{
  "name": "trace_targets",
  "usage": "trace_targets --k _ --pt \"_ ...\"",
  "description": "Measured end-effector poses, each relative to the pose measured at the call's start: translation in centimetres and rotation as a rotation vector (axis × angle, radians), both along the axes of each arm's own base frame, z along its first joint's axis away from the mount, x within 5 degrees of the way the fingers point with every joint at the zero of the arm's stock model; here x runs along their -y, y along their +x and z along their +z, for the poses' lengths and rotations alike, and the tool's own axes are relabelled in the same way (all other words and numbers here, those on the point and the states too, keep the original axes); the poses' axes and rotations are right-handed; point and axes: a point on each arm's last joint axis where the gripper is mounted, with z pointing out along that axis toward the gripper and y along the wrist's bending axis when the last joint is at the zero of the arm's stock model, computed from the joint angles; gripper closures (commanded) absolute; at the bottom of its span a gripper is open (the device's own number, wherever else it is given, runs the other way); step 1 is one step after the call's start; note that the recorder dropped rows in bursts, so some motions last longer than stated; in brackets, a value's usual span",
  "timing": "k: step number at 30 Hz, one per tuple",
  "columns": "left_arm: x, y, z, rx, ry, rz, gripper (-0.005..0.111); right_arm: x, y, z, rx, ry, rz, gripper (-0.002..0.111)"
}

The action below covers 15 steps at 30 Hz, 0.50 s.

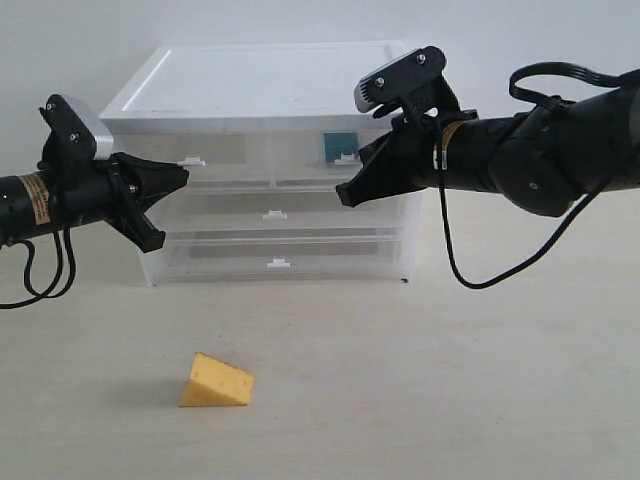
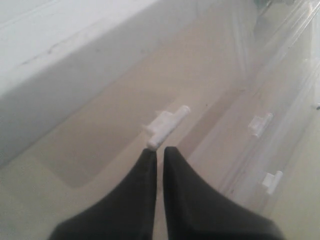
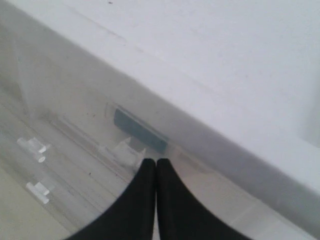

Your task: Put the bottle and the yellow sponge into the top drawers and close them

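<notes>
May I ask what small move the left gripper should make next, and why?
Probably the left gripper should open and close on the left top drawer's tab handle to pull it out: the yellow sponge lies on the table, and that drawer looks shut.

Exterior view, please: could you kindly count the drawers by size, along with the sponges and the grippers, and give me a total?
Small top drawers: 2
Wide drawers: 2
Yellow sponge: 1
Grippers: 2
Total: 7
</notes>
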Motion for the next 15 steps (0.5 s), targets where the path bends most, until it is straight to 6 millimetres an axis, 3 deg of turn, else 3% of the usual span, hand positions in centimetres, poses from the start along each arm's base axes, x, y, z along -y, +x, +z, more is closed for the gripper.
trace_targets --k 10,13,15 --pt "0.08 -0.08 -0.05 -0.006 -0.022 -0.016 0.101 0.05 0.11 0.05 -0.007 -0.017 -0.006 0.108" --pt "0.1 -0.15 0.15 0.016 0.005 -0.04 0.082 0.08 0.13 0.06 -0.01 -0.02 -0.008 0.108" --pt "0.12 -0.33 0.56 0.054 0.065 -0.063 0.061 0.09 0.12 0.03 -0.012 -0.023 -0.01 0.108"
